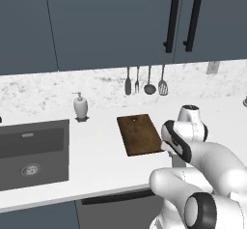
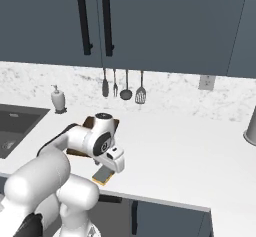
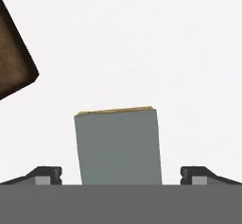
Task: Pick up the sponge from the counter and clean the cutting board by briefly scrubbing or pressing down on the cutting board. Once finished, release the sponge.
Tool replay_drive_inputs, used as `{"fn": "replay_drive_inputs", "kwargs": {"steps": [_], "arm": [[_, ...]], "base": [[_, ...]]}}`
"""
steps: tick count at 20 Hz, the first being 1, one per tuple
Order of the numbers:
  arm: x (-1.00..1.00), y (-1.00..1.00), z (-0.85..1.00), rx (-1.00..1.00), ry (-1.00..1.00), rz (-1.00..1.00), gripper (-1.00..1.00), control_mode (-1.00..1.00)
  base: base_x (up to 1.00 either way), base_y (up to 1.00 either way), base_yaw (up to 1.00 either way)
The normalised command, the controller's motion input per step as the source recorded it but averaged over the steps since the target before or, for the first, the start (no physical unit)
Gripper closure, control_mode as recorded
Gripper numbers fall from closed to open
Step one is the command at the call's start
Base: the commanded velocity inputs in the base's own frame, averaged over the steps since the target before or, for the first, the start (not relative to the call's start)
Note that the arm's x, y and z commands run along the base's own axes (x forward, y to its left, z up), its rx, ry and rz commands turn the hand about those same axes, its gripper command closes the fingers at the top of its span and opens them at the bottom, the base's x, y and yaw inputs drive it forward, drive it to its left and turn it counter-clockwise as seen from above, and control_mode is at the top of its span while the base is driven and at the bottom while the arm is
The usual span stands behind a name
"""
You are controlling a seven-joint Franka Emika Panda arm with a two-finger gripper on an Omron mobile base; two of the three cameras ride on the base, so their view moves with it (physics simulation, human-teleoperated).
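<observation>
Spread pincer (image 3: 121, 175) straddling sponge (image 3: 119, 145)

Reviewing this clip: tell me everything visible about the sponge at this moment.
The sponge is a small rectangular block with a dull grey-green top face and a thin yellow body showing along its far edge in the hand view. It lies flat on the white counter, near the front edge, apart from the dark brown cutting board. The pincer hangs directly over it, open, one fingertip either side with a gap to each, so nothing grips it yet. In the right base view it peeks out beneath the hand.
</observation>
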Motion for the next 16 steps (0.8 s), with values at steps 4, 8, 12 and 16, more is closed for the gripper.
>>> {"fn": "replay_drive_inputs", "kwargs": {"steps": [4,8,12,16], "arm": [[0.0,-0.04,0.0,0.0,0.0,0.01,-1.0,-1.0],[0.0,0.07,-0.18,-0.08,0.0,0.03,-1.0,-1.0],[0.0,0.05,-0.31,-0.13,0.0,0.03,-1.0,-1.0],[-0.06,0.0,-0.29,-0.09,0.0,0.02,-1.0,-1.0]], "base": [[0.0,0.0,0.0],[0.0,0.0,0.0],[0.0,0.0,0.0],[0.0,0.0,0.0]]}}
